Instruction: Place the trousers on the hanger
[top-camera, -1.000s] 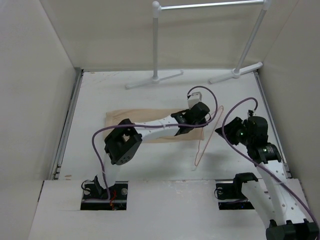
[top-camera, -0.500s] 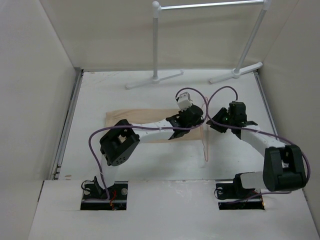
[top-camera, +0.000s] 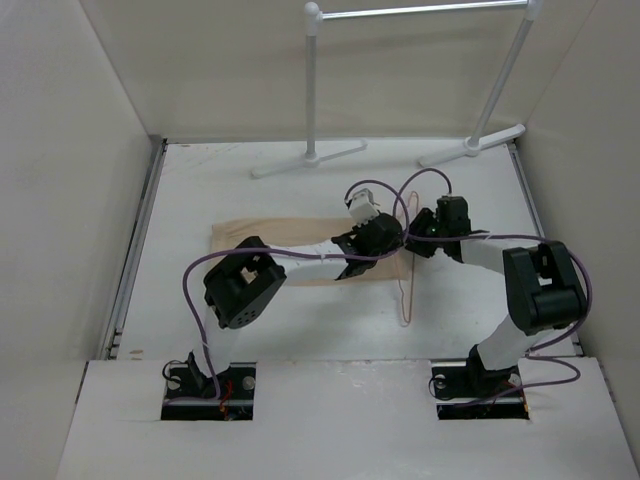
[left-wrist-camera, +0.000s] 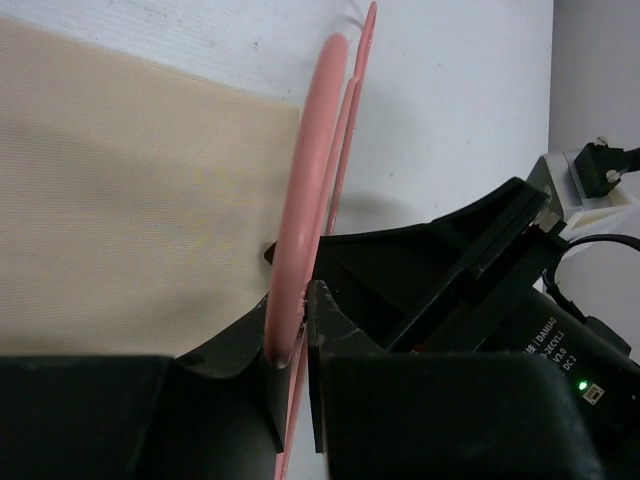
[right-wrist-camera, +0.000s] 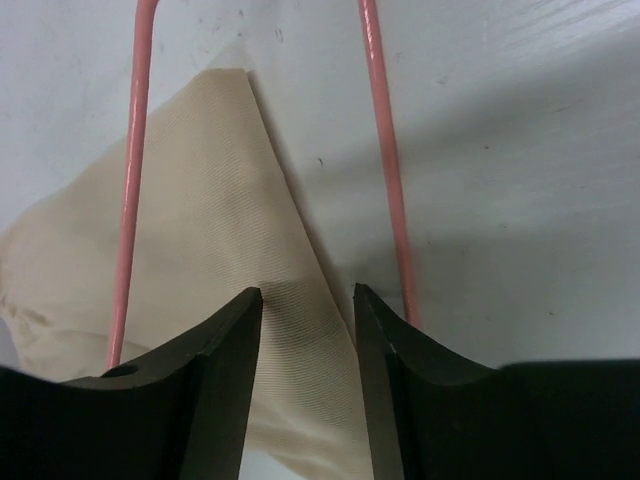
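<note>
Two claws close together | right gripper (right-wrist-camera: 308, 300): parted, astride a corner of the trousers (right-wrist-camera: 200, 250) (nothing pinched yet) | left gripper (left-wrist-camera: 295, 330): clamped on the hanger (left-wrist-camera: 310, 180) wire | cloth corner between hanger's two wires | trousers' long axis running leftward, away from both claws

You have a white rack (top-camera: 312, 80) standing along the far side of the white table (top-camera: 200, 190), one foot (top-camera: 308, 158) near the middle and the other (top-camera: 472, 145) by the far right corner. Pale walls (top-camera: 60, 150) close in your table on the left, far and right sides. A white board (top-camera: 330, 420) runs along the near edge.
</note>
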